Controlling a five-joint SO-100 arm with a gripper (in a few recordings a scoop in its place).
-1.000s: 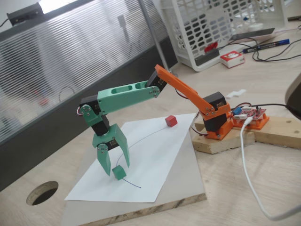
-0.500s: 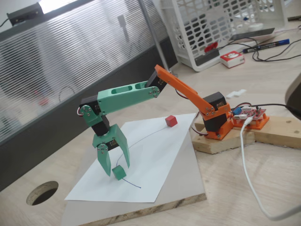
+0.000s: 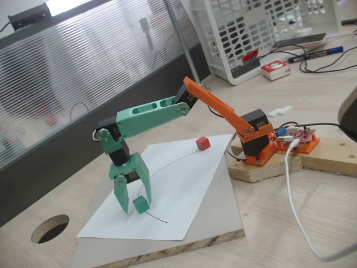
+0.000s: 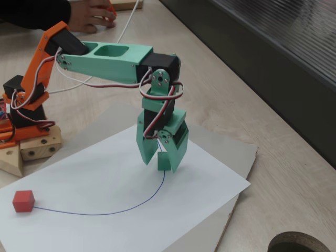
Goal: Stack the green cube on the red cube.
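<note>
**Pincer straddling the green cube, jaws apart**

Your pincer point(image 3: 134, 205) is pointing straight down over the white sheet of paper point(image 3: 184, 184), and its two green fingers are standing spread, not yet pressing together. In a fixed view the green cube point(image 3: 141, 205) is sitting on the paper between the fingertips, just beside the right-hand finger as that picture shows it; whether that finger is touching the cube you cannot tell. The left-hand finger point(image 3: 122, 196) is standing a little apart from the cube. In the other fixed view the pincer point(image 4: 160, 161) is hanging with its tips near the paper point(image 4: 210, 184), and the cube is showing between the fingers, partly covered by the right-hand one, so the grip cannot be judged from there.

The cube is lying toward the front corner of the sheet, near the end of a thin pen line point(image 3: 167, 164) that is curving across the paper. The red cube point(image 3: 203, 143) is resting at the other end of that line, near the far corner of the sheet and well apart from the pincer; in the other fixed view the red cube point(image 4: 23, 201) is sitting at the left edge of the paper. The paper is lying on a grey board point(image 3: 223, 215) on the table point(image 3: 312, 212), with the arm's orange base point(image 3: 258, 146) mounted just beside the board.
</note>
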